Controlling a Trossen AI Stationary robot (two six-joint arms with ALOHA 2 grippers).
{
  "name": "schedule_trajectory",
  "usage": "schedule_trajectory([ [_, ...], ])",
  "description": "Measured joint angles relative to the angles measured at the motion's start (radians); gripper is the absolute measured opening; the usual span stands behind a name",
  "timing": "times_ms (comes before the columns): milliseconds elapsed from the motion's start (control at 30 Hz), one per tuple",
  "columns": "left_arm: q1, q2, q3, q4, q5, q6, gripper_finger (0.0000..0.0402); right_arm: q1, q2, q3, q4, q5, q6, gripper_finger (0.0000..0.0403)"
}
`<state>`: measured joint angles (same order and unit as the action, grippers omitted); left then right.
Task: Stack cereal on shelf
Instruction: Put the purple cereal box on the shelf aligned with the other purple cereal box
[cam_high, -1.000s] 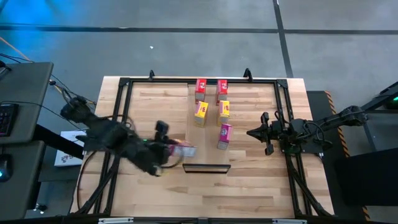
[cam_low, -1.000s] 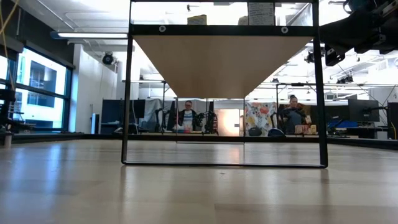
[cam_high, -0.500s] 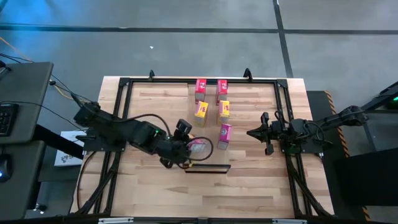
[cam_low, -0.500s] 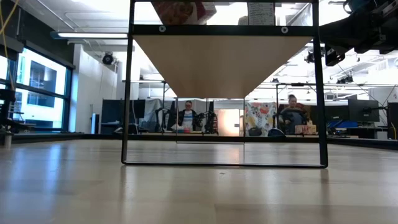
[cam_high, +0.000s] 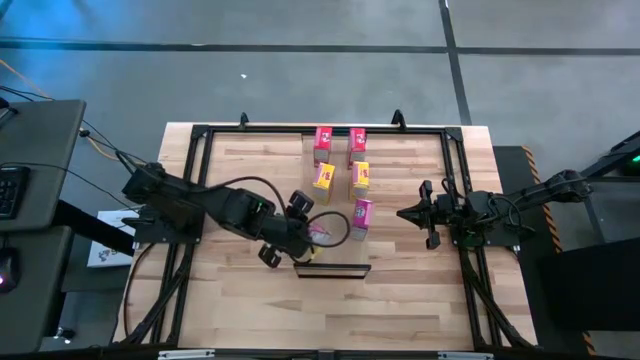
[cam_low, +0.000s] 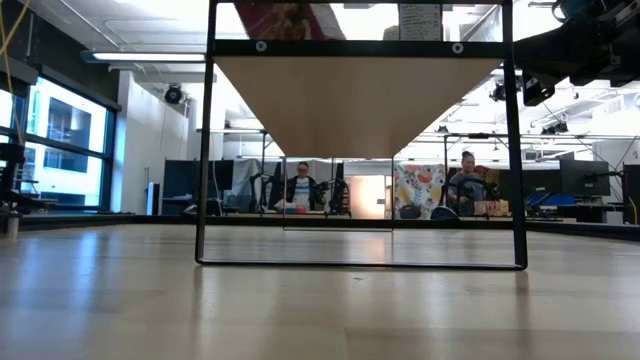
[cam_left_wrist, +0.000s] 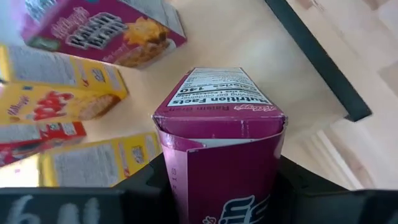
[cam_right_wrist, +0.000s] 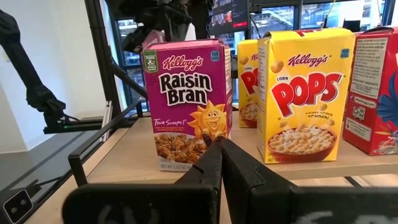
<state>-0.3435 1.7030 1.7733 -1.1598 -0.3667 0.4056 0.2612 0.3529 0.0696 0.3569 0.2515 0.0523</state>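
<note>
Five boxes (cam_high: 358, 172) already stood on the shelf (cam_high: 420, 150), my left gripper (cam_high: 312, 238) pinched the sixth, a pink box (cam_left_wrist: 221, 143), just at 9 o'clock of the standing pink one (cam_high: 361, 217), while my right gripper (cam_high: 405, 214) waited pressed shut at 3 o'clock.

I see four cereal boxes (cam_high: 340, 170) crowding the shelf's (cam_high: 385, 190) far half, left pincer (cam_high: 312, 232) with its box blocking the near end, bare tabletop (cam_high: 400, 310) along the near edge
</note>
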Motion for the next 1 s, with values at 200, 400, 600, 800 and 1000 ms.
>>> schedule_trajectory([
  [200,0.020,0.008,0.001,0.012,0.000,0.043,0.0142,0.000,0.001,0.000,0.000,0.000,0.000,0.0000],
  [400,0.043,0.012,0.001,0.009,0.018,0.043,0.0142,0.000,0.000,0.000,0.002,0.000,0.000,0.0000],
  [600,0.044,0.013,0.001,0.009,0.019,0.044,0.0142,0.000,0.000,0.000,0.002,0.000,0.000,0.0000],
  [800,0.050,0.013,0.001,0.009,0.020,0.037,0.0148,0.000,0.000,0.000,0.003,0.000,0.000,0.0000],
  [1000,0.050,0.013,0.001,0.009,0.018,0.034,0.0183,0.000,0.000,0.000,0.003,0.000,0.000,0.0000],
])
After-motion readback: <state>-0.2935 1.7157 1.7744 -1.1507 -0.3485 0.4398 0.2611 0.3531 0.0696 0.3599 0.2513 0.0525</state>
